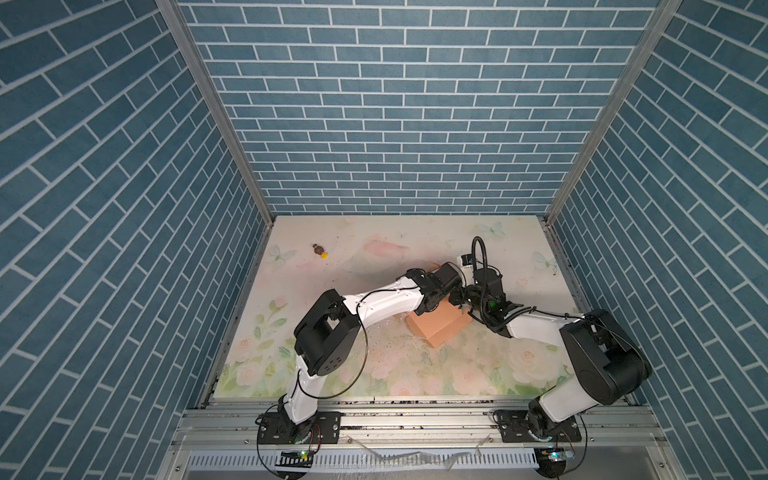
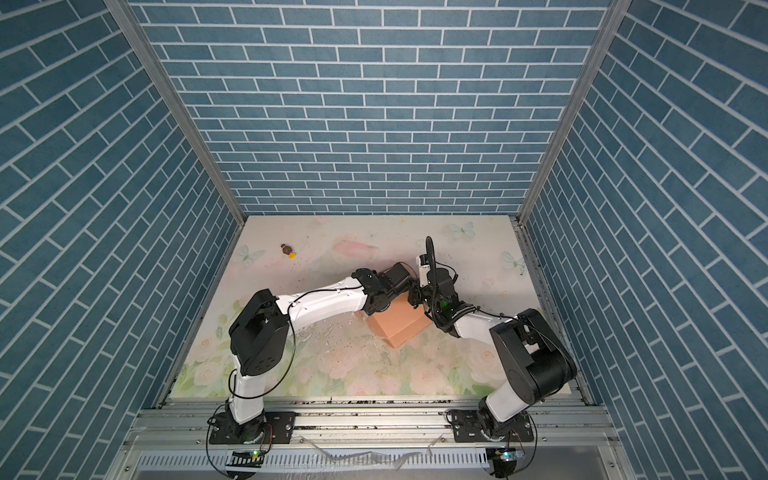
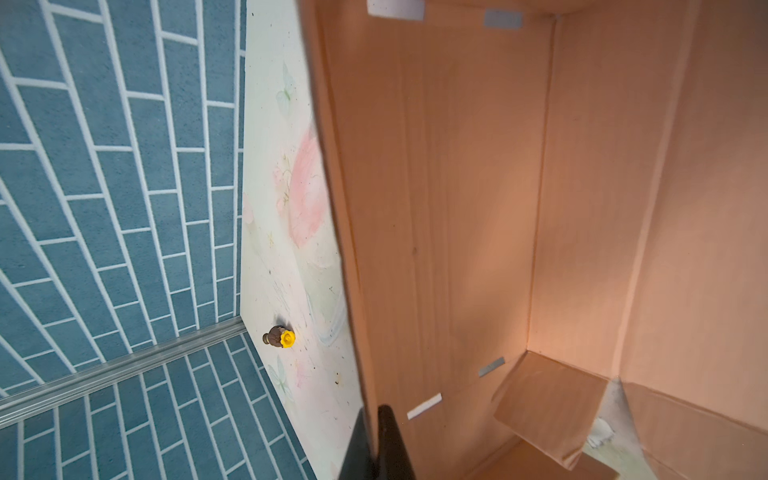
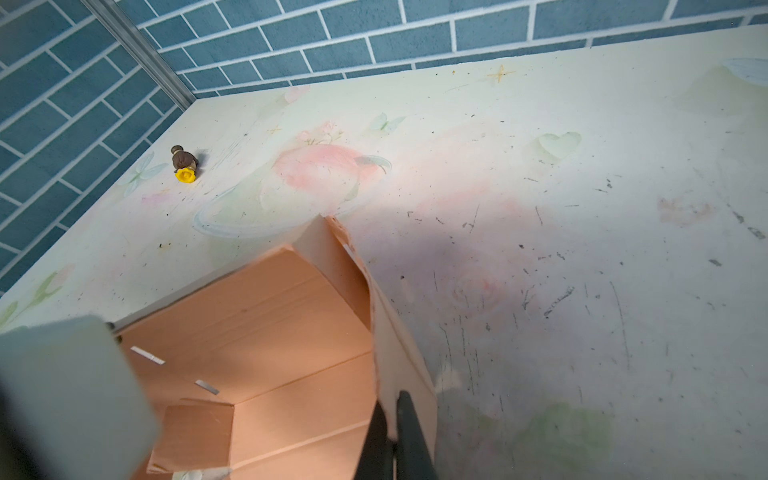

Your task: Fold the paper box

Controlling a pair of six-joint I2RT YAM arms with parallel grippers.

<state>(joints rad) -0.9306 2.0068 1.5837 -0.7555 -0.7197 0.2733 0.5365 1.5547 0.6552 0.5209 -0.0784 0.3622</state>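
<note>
Jaws pinched tight on its walls, L gripper [image 3: 374, 446] and R gripper [image 4: 392, 440] steady the paper box [image 1: 440, 328] at ctr-right of a top view: sides up, end flaps [image 3: 548, 407] apparently loose, closing yet to do.

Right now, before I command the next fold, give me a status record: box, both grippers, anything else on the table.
paper box: standing open right of centre on the table, an inner flap only partly folded
left gripper: shut on one box wall
right gripper: shut on another wall
other item: small brown-and-yellow object, far left, clear of the box
</note>
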